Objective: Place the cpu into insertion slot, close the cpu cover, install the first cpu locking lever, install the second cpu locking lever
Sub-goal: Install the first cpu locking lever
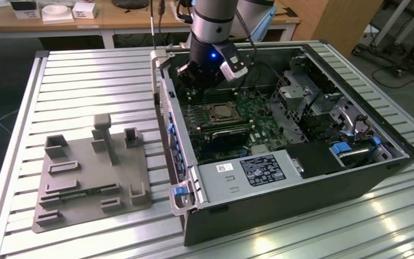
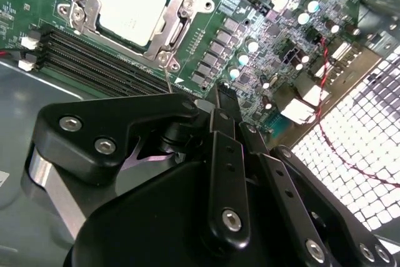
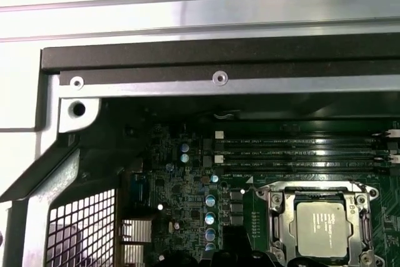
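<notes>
The cpu [image 2: 133, 5] is a pale metal square lying flat in its socket on the green motherboard. It also shows in the first wrist view [image 3: 320, 229] and the exterior view [image 1: 225, 111]. The silvery cpu cover [image 2: 177, 29] lies down around it as a frame [image 3: 281, 220]. A thin metal lever rod [image 2: 167, 79] runs out from the socket's corner toward my fingertips. My black gripper [image 2: 215, 98] hangs inside the open computer case, beside the socket and a little behind it in the exterior view [image 1: 200, 81]. Its fingers are shut with nothing seen between them.
Black memory slots [image 2: 94, 54] run beside the socket. The case's metal wall [image 3: 219, 79] stands close behind the gripper. A labelled power supply [image 1: 261, 170] and a drive cage [image 1: 301, 91] fill the rest of the case. A grey fixture plate [image 1: 92, 172] lies on the slatted table at the exterior view's left.
</notes>
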`<state>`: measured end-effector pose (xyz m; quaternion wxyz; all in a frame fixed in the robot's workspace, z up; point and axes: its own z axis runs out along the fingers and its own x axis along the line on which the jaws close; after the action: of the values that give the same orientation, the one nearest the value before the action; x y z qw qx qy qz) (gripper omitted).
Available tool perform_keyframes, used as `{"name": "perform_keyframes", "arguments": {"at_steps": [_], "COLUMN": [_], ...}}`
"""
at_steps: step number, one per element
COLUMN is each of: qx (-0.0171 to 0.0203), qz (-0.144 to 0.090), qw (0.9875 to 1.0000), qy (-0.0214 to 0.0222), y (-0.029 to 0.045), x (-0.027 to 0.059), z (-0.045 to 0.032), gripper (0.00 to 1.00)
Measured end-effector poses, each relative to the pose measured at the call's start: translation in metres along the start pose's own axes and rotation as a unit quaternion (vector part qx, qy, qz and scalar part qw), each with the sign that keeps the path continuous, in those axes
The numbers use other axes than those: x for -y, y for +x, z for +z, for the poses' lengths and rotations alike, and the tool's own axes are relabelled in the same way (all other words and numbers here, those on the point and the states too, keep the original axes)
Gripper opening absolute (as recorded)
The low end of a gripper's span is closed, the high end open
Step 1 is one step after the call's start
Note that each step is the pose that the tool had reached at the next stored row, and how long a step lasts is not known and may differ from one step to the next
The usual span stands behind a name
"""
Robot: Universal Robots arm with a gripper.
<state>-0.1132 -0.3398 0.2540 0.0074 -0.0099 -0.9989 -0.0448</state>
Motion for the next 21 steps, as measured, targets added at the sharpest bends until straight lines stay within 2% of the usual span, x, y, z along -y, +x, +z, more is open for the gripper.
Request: {"name": "perform_keyframes", "arguments": {"at_steps": [6, 21], "qx": [0.0001, 0.0000], "qz": [0.000, 0.000], "qw": [1.0000, 1.0000], "qy": [-0.0001, 0.0000], "y": [0.0000, 0.0003], "x": [-0.0050, -0.0071], "z": [0.0046, 0.0076], "gripper": [0.11, 0.11]}}
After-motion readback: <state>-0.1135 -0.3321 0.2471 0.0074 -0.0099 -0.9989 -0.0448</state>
